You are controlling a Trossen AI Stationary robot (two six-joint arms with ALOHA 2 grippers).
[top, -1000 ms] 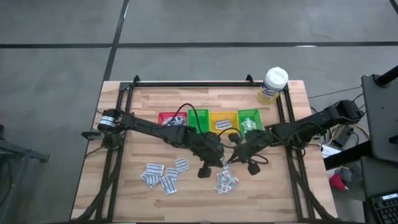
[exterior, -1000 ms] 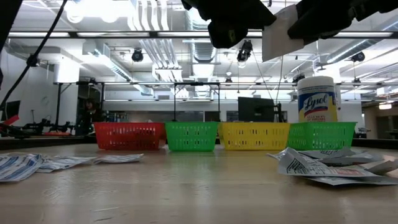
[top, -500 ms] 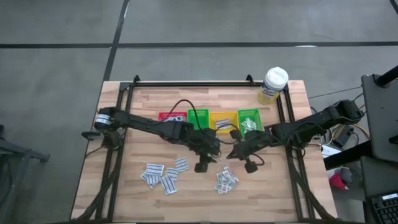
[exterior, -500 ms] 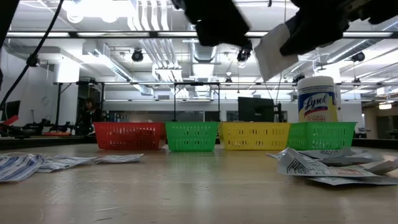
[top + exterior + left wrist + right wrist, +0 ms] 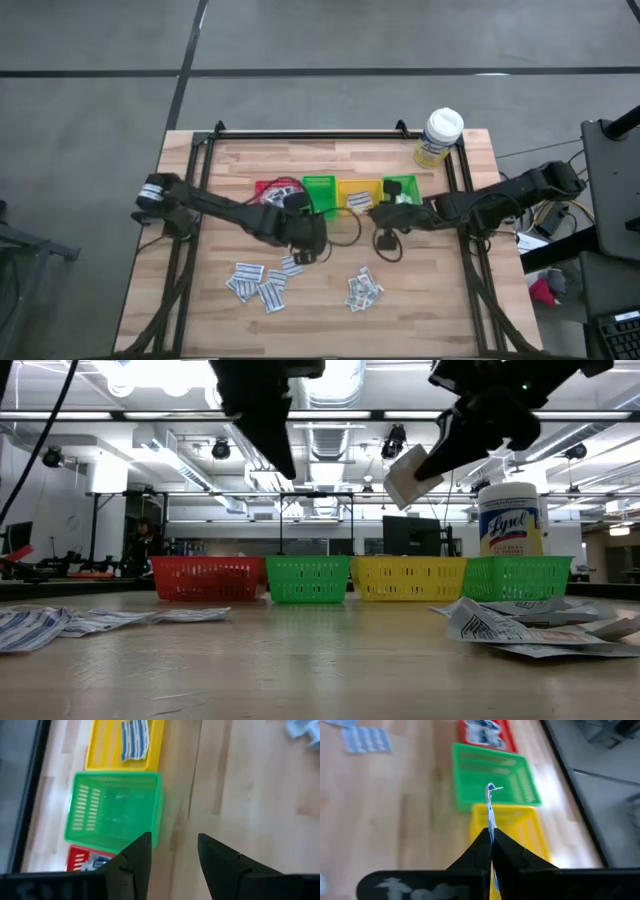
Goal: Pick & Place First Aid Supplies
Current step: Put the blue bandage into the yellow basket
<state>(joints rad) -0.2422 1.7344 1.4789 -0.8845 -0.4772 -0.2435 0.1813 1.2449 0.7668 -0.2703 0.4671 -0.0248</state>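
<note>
The right gripper has its fingers pinched on 1 white packet, held edge-up over the yellow bin. The left gripper has its fingers spread and holding nothing, near the green bin. More packets lie loose on the worktop.

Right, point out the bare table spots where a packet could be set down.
Bare wood lies behind the bins toward the bottle, and between the left packet pile and right pile. Crowded: the mid-table strip before the bins, where the left gripper and right gripper hang.
</note>
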